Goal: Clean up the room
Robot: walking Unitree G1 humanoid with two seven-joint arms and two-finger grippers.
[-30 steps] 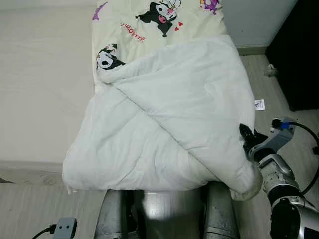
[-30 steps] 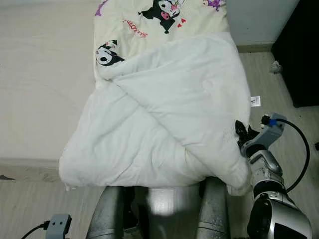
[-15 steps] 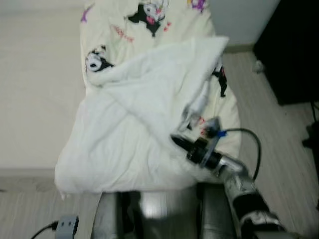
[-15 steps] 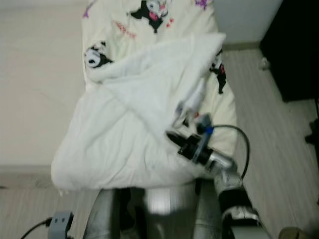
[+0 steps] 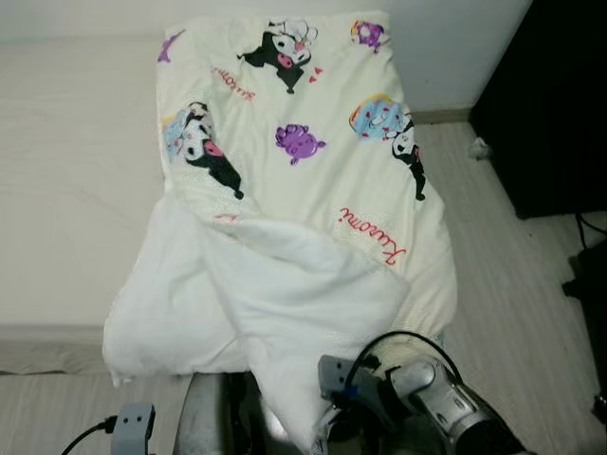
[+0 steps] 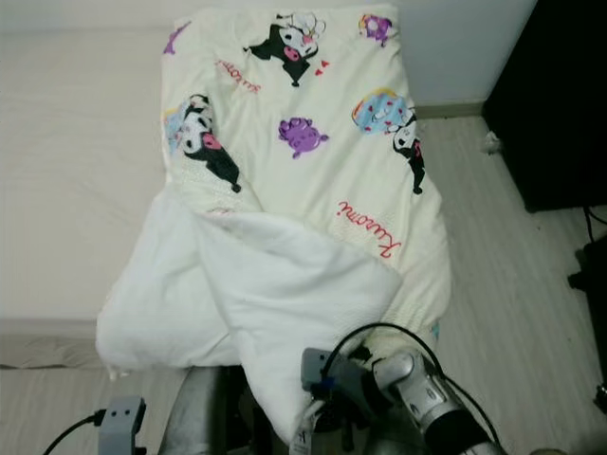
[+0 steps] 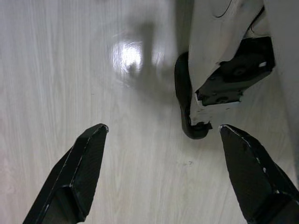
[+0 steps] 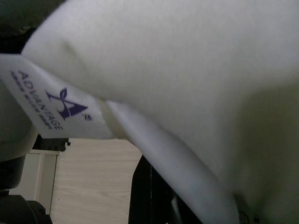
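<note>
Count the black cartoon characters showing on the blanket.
3 on the blanket: one at the top, one at the left edge, one at the right edge. The folded white part may hide more.

Bare mattress left of quilt

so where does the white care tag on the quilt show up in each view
Left eye view: not distinct; the quilt corner hangs at the bottom centre by the right gripper.
Right eye view: care tag at the bottom edge, below the hanging white corner.
Left wrist view: not in it; left gripper over bare floor.
Right wrist view: upper left, printed "ADVANTAGE".
Shared landmark: the white underside of the quilt's pulled corner.
</note>
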